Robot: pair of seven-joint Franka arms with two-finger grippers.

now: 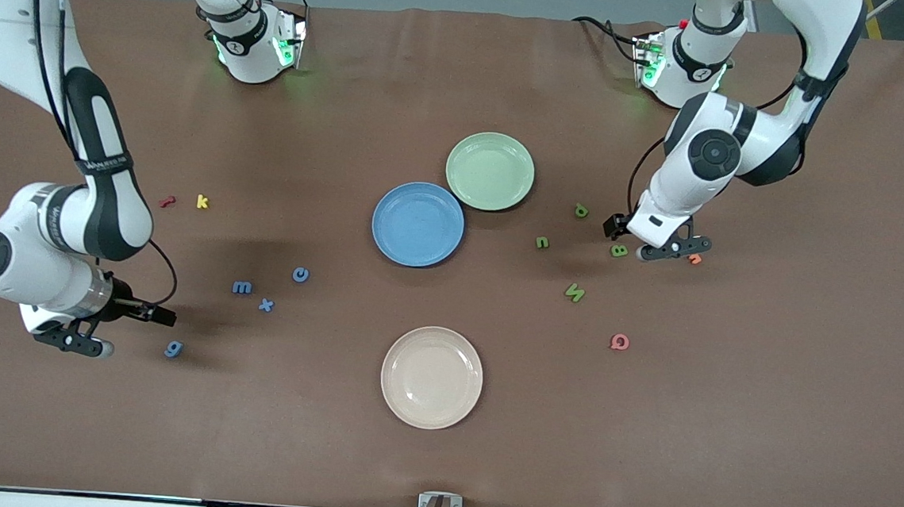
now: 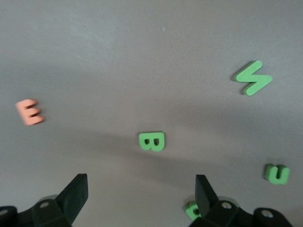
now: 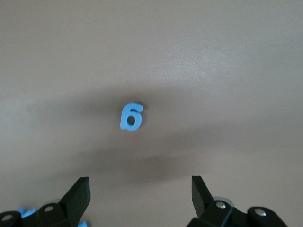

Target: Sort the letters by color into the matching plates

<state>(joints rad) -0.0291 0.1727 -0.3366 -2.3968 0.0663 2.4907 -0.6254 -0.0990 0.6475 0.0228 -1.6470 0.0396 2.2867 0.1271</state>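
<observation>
Foam letters look light and squashy; pinch across the sides. Right jaws (image 3: 139,196) wide, empty, over blue g (image 3: 131,116); left jaws (image 2: 142,194) wide, empty, over green B (image 2: 152,141).

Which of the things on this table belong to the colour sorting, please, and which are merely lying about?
For the job:
- blue letters: g, m, x, c
- green letters: B, n, d, zigzag letter
- blue plate
- green plate

Lying about:
- cream plate
- yellow k
- red letter
- pink letter
- orange letter
</observation>
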